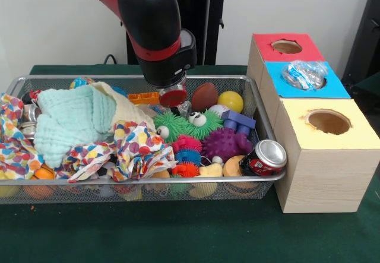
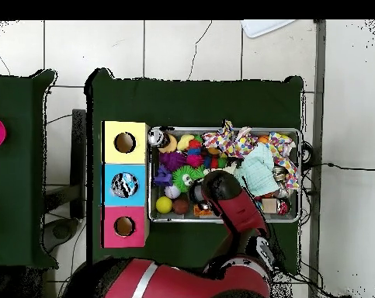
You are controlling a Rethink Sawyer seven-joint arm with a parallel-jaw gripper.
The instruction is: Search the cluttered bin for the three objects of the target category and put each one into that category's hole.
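The silver wire-mesh bin (image 1: 256,103) is full of toys and cloths; it also shows in the overhead view (image 2: 300,140). A clear, wrinkly plastic bottle (image 1: 304,74) sits in the round hole of the blue top panel (image 1: 338,88) of the wooden box; the overhead view shows it there too (image 2: 124,185). My gripper (image 1: 174,98) hangs low over the bin's back middle, beside a brown ball (image 1: 204,95). A small clear glossy bit (image 1: 184,108) shows just under it; I cannot tell what it is. The arm (image 2: 225,194) hides the gripper from above. No other bottle shows.
A mint cloth (image 1: 71,120) and dotted cloths (image 1: 139,147) cover the bin's left half. Spiky balls (image 1: 228,144), a yellow ball (image 1: 230,101) and a red drink can (image 1: 264,158) lie at its right. The red-topped hole (image 1: 287,47) and yellow-topped hole (image 1: 328,122) flank the blue one.
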